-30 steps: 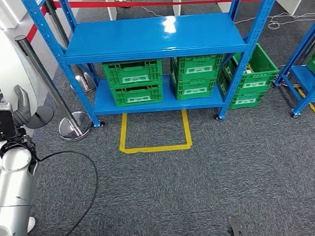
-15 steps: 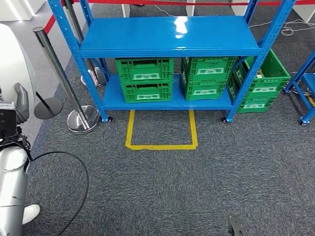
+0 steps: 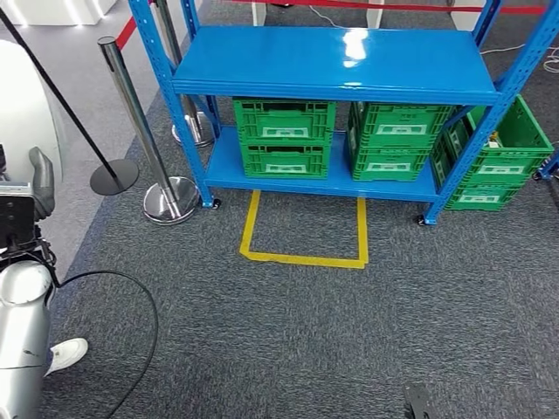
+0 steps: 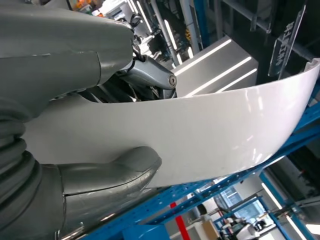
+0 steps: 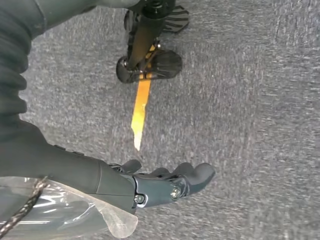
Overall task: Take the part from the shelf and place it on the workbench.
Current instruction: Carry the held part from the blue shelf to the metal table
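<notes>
The white part (image 4: 211,130) runs off the left wrist view's edge, hiding most of the left hand's fingers (image 4: 151,75). Labels on the green crates (image 3: 285,138) are too small to read.

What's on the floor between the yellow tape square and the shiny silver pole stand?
The blue shelf's front left leg, on its black caster wheel. In the head view, nothing else lies between the yellow tape square and the shiny round base of the silver pole stand.
</notes>
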You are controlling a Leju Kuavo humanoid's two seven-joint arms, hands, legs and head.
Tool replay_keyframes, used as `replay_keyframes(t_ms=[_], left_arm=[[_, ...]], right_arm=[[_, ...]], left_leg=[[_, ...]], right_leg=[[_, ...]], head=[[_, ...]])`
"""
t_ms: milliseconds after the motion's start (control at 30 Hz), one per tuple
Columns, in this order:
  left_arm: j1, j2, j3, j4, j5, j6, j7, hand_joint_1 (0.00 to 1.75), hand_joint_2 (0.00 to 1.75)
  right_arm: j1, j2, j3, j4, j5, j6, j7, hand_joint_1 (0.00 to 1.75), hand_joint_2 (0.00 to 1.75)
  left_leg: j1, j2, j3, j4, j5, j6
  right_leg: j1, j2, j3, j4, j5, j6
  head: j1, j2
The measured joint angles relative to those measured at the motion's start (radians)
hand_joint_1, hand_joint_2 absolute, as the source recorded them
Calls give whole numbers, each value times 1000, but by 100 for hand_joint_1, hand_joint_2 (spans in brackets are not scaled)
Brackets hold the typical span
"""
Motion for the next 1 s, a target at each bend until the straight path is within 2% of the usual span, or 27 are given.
replay_keyframes(t_ms=[67, 133, 167, 200, 233, 300, 333, 367, 400, 467, 533, 600, 667, 700, 733, 767, 800, 833, 867, 900, 967, 1000], left_arm=[[-4, 1, -1, -3, 0, 0, 0, 175, 175], [-4, 1, -2, -4, 0, 1, 0, 175, 175], [-2, 0, -2, -4, -1, 1, 0, 175, 175], [0, 0, -3, -4, -4, 2, 0, 175, 175], [1, 0, -3, -5, -7, 4, -1, 175, 175], [-2, 0, -4, -6, -15, 5, -1, 175, 175], [-4, 0, -4, -7, -19, 6, -2, 175, 175], [-7, -1, -5, -8, -22, 6, -2, 175, 175], [-8, -1, -5, -8, -24, 7, -1, 175, 175], [-7, -2, -6, -9, -27, 9, -1, 175, 175], [-8, -3, -6, -10, -30, 14, -2, 175, 175], [-9, -7, -6, -11, -32, 20, -2, 175, 175], [-7, -12, -6, -11, -34, 25, -2, 175, 175], [-5, -14, -6, -11, -35, 26, -2, 175, 175], [-4, -15, -6, -11, -36, 28, -2, 175, 175], [-3, -17, -6, -11, -38, 29, -2, 175, 175], [-2, -17, -6, -11, -41, 31, -2, 175, 175], [-3, -18, -6, -11, -45, 34, -2, 175, 175], [-4, -18, -6, -11, -50, 36, -2, 175, 175], [-4, -19, -7, -11, -53, 38, -2, 175, 175], [-2, -20, -7, -11, -56, 39, -2, 175, 175], [0, -20, -8, -11, -56, 40, -2, 175, 175]], right_arm=[[-1, 0, 0, 0, 1, 0, 0, 0, 175], [0, 0, -1, 0, 1, 0, -1, 0, 175], [1, 0, -2, 0, 1, 0, -1, 0, 175], [2, 0, -2, 0, 1, 0, -1, 0, 175], [1, 0, -3, 0, 1, 0, -1, 0, 175], [0, 0, -3, 0, 2, 0, -1, 0, 175], [-1, 0, -3, 0, 2, 0, -1, 0, 175], [-2, 0, -4, 0, 2, 0, -1, 0, 175], [-3, 0, -4, 0, 2, 0, -1, 0, 175], [-3, 0, -5, 0, 2, 0, -1, 0, 175], [-6, -1, -6, 0, 3, -1, -2, 0, 175], [-6, -1, -7, 0, 3, -1, -3, 0, 175], [-2, -1, -8, 0, 3, -1, -3, 0, 175], [0, -1, -8, 0, 3, -1, -3, 0, 175], [1, -1, -9, 0, 3, -1, -3, 0, 175], [1, -1, -9, 0, 3, -2, -3, 0, 175], [1, -1, -9, 0, 4, -2, -3, 0, 175], [0, -1, -10, 0, 4, -2, -3, 0, 175], [-1, -1, -10, 0, 4, -1, -2, 0, 175], [0, -1, -10, 0, 4, -1, -2, 0, 175], [0, -1, -10, 0, 4, -2, -2, 0, 175], [0, 0, -10, 0, 4, -2, -2, 0, 175]], left_leg=[[1, 32, -34, 75, -45, -12], [6, 59, -95, 214, -108, -22], [9, 63, -117, 267, -124, -25], [11, 66, -122, 283, -121, -26], [12, 68, -107, 256, -99, -25], [10, 88, -33, 115, -33, -19], [6, 100, 0, 49, -13, -15], [2, 111, 20, 6, -4, -10], [-2, 115, 26, -11, -6, -5], [-3, 102, 22, -17, -2, 6], [2, 88, 22, -26, 6, 18], [3, 76, 20, -31, 12, 28], [0, 60, 16, -30, 13, 33], [-2, 50, 15, -29, 14, 34], [-3, 40, 14, -27, 14, 35], [-4, 30, 14, -25, 14, 34], [-3, 20, 14, -22, 13, 33], [-4, 12, 10, -17, 11, 29], [-4, 4, 6, -12, 11, 25], [-3, -4, 0, -8, 12, 20], [1, -21, -6, -8, 16, 9], [2, -19, -8, -5, 14, 3]], right_leg=[[-4, -19, 1, -4, 3, -11], [-2, -39, 0, -4, 3, -15], [-2, -50, -1, -4, 2, -15], [-2, -60, -1, -4, 2, -15], [-2, -70, 0, -4, 2, -15], [-1, -88, 2, -4, 2, -14], [1, -95, 2, -4, 1, -11], [3, -103, 2, -4, 1, -6], [5, -110, 1, -4, 2, -1], [6, -123, 2, -8, 2, 12], [5, -100, -10, 15, -18, 22], [4, -58, -59, 117, -75, 25], [5, -42, -124, 249, -128, 25], [6, -41, -140, 279, -130, 24], [7, -40, -137, 267, -111, 22], [7, -37, -114, 215, -75, 20], [6, -24, -80, 141, -38, 17], [5, -5, -46, 73, -13, 14], [3, 10, -22, 26, 0, 12], [4, 21, -10, 3, 1, 10], [5, 12, -4, -2, 2, 5], [5, 3, -3, -5, 4, 0]], head=[[-7, 0], [-13, 0], [-13, 0], [-13, 0], [-13, 0], [-13, 0], [-13, 0], [-12, 0], [-12, 0], [-11, 0], [-10, 0], [-8, 0], [-6, 0], [-6, 0], [-6, 0], [-6, 0], [-6, 0], [-6, 0], [-7, 0], [-7, 0], [-7, 0], [-7, 0]])
